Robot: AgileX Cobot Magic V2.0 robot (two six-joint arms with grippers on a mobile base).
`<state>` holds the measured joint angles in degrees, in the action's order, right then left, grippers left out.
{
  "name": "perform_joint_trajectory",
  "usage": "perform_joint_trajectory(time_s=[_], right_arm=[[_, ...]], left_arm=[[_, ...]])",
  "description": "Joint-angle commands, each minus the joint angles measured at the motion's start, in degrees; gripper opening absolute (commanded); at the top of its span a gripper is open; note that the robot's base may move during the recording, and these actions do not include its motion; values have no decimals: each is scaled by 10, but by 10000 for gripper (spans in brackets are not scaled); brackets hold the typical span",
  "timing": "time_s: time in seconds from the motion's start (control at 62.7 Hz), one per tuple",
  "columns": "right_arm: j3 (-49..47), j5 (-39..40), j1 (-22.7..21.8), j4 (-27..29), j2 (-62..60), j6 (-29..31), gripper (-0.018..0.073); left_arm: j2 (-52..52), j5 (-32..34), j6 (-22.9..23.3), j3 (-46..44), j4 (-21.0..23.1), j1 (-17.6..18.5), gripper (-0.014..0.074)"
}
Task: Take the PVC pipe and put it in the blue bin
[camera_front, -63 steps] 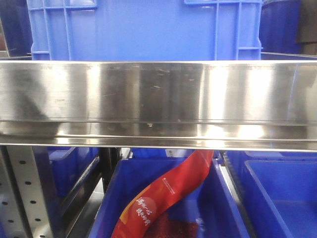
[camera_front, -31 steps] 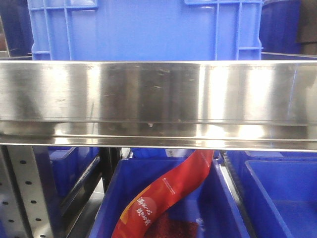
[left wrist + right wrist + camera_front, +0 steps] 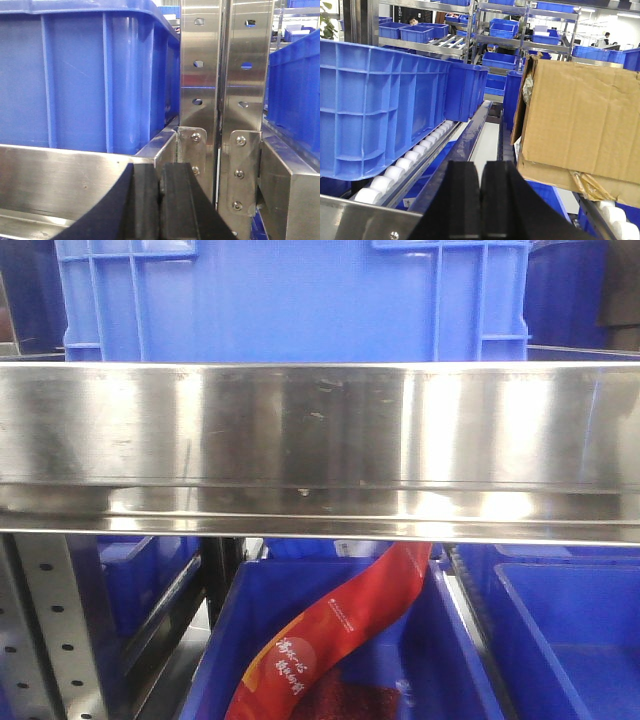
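Left claw (image 3: 160, 200) sitting pinched together on nothing, blue bin (image 3: 80, 75) at 10 o'clock on steel shelf (image 3: 75, 175), right claw (image 3: 480, 200) likewise pressed together, cardboard box (image 3: 580, 120) at 2 o'clock, pipe showing nowhere

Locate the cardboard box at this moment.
The cardboard box appears mainly in the right wrist view, on the right side of the aisle, resting over a blue bin with white rollers beside it. It sits opposite the large blue crate.
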<state>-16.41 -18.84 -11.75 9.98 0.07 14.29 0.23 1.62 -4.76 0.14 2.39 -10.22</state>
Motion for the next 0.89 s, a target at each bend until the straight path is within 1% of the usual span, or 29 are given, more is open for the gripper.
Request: perform_joint_trajectory(time_s=[0.0, 0.08, 0.255, 0.319, 0.446, 0.67, 0.877], right_arm=[[0, 13, -2, -4, -1, 0, -163], [0, 13, -2, -4, -1, 0, -163], [0, 13, -2, -4, -1, 0, -163], [0, 13, -2, -4, -1, 0, -163], [0, 13, -2, -4, -1, 0, -163], [0, 13, -2, -4, -1, 0, -163], [0, 13, -2, -4, -1, 0, -163]], left_arm=[[-2, 4, 3, -1, -2, -1, -111], [-2, 8, 3, -1, -2, -5, -111], [-2, 9, 3, -1, -2, -35, -111], [-2, 12, 3, -1, -2, -35, -111], [-2, 16, 3, -1, -2, -23, -111], [-2, 12, 3, -1, -2, 18, -111], [-2, 9, 3, -1, -2, 19, -111]])
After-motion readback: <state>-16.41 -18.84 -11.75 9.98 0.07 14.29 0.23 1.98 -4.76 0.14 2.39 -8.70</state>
